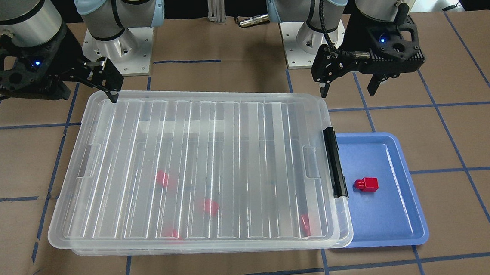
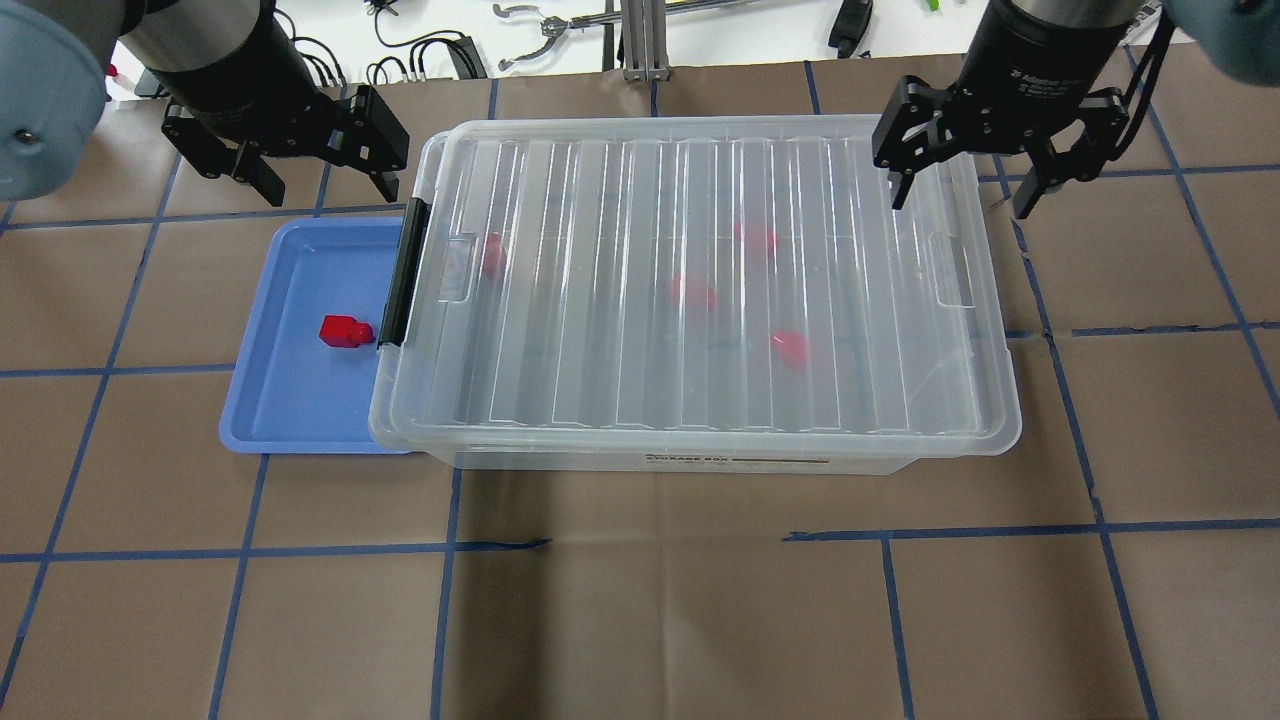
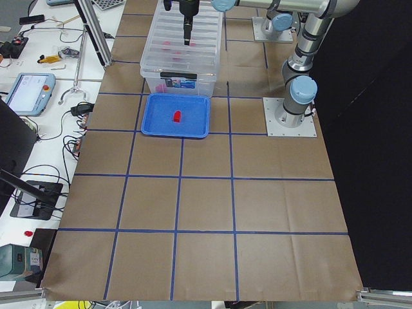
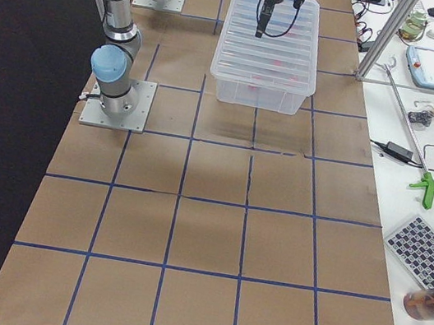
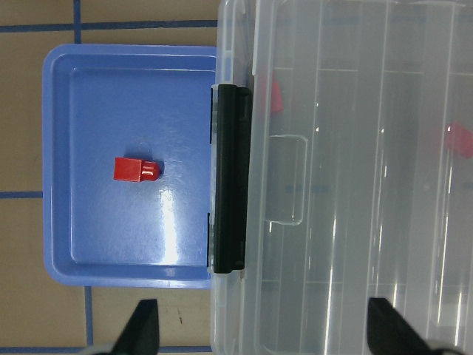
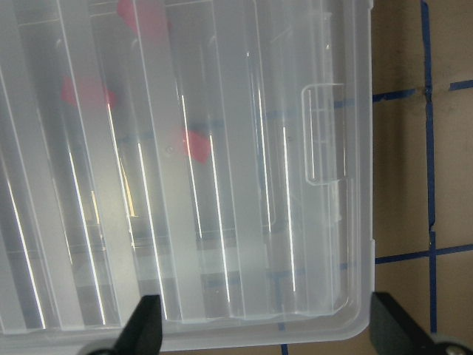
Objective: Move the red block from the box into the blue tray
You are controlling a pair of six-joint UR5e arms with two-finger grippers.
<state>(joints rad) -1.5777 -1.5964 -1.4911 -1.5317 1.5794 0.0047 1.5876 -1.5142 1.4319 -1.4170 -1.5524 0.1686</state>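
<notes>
One red block lies in the blue tray, left of the tray's middle; it also shows in the overhead view and the left wrist view. The clear box stands beside the tray with its ribbed lid on and the black latch at the tray end. Several more red blocks show blurred through the lid. My left gripper is open and empty, above the tray's far edge. My right gripper is open and empty, above the box's far left corner.
The tray sits partly under the box's latch end. Brown paper with blue tape lines covers the table. The arm bases stand behind the box. Cables and tools lie beyond the far edge.
</notes>
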